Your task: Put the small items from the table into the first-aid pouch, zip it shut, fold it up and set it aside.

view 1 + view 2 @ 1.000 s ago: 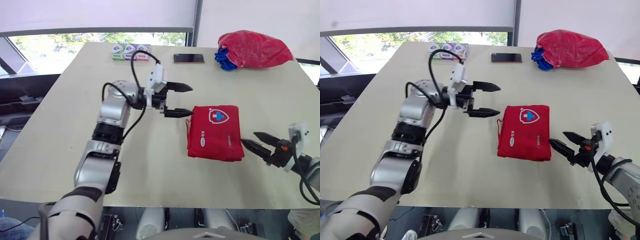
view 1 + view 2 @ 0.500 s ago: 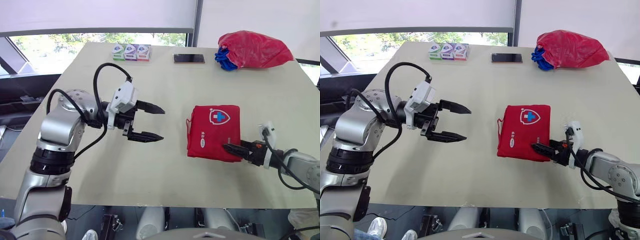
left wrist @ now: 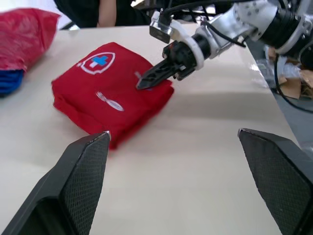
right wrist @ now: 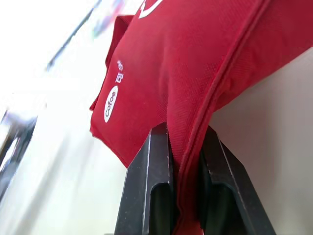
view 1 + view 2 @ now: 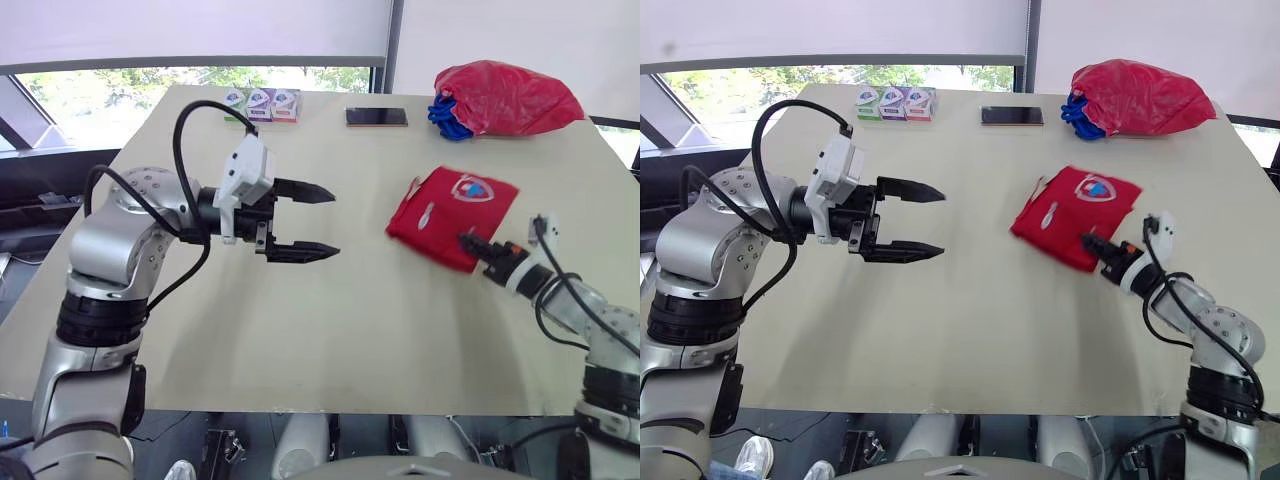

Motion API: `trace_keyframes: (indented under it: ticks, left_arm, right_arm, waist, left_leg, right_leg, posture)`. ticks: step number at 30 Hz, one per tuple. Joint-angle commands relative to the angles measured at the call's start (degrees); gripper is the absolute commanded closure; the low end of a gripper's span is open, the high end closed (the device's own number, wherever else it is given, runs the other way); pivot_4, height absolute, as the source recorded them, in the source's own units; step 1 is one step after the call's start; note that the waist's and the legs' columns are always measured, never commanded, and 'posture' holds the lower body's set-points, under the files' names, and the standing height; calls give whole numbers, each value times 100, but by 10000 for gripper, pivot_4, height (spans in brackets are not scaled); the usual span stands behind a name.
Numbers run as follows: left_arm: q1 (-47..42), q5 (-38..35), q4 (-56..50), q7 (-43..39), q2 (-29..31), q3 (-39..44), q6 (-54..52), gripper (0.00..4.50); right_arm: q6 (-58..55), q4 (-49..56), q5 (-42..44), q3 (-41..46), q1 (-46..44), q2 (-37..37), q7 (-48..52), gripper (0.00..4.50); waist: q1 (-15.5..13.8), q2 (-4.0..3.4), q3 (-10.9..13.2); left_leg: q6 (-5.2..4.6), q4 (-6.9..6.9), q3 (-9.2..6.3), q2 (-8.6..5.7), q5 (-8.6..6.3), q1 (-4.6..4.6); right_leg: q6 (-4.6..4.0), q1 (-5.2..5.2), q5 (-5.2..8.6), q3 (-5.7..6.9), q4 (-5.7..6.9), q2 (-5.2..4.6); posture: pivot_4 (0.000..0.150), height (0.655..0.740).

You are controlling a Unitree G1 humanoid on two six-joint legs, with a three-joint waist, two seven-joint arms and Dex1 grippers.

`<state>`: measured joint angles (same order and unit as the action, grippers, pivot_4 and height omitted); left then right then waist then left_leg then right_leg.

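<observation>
We judge packing, zipping and folding done: the first-aid pouch [image 5: 452, 212] sits folded on the bench's [image 5: 380, 320] right side, its near edge clamped in our right gripper [image 5: 1090, 242] for setting aside, while our left gripper [image 5: 322, 221] hovers spread apart.

The left gripper [image 5: 335, 225] has black, pointed fingers [image 3: 78, 171] with textured pads. Behind it come a white boxy housing [image 5: 248, 172] and a silver jointed arm [image 5: 120, 235] looped with black cables [image 5: 185, 130].
</observation>
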<state>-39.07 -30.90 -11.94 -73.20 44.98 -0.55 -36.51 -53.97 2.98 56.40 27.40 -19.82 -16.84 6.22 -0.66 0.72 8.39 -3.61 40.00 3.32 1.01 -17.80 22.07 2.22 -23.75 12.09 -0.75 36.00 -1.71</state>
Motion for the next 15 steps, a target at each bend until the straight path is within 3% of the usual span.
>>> trace_keyframes:
  ticks: [1, 12, 13, 15]
  left_arm:
    - [-314, -144, 9, 262, -153, 88, -72, 0]
    - [-572, -139, 235, 754, -513, 119, -92, 0]
    - [-552, -154, 222, 788, -516, 133, -109, 0]
    - [-501, -191, 182, 850, -510, 171, -139, 0]
  right_arm:
    - [923, -410, -186, 558, -535, 266, -720, 44847]
    - [3458, -2174, -541, 1492, -2011, 969, -1830, 44848]
    - [3502, -2195, -487, 1504, -2033, 994, -1795, 34167]
    - [3316, -2075, -365, 1394, -1943, 1034, -1697, 24934]
  waist:
    - [4, -3, 2]
    - [173, -16, 10]
    - [176, -16, 10]
    - [183, -17, 9]
  left_leg:
    - [1, -1, -1, 0, 0, 2]
    - [14, -51, 17, -1, 9, -19]
    - [17, -61, 18, -1, 10, -24]
    - [23, -76, 17, 1, 14, -29]
  right_leg:
    - [1, 0, 0, 2, 0, 0]
    - [3, -5, -1, -17, -4, -2]
    - [3, -6, -1, -18, -5, -2]
    - [2, -8, -1, -18, -4, -1]
  posture:
    - [1500, 7400]
    - [1500, 7400]
    - [1500, 7400]
    - [1500, 7400]
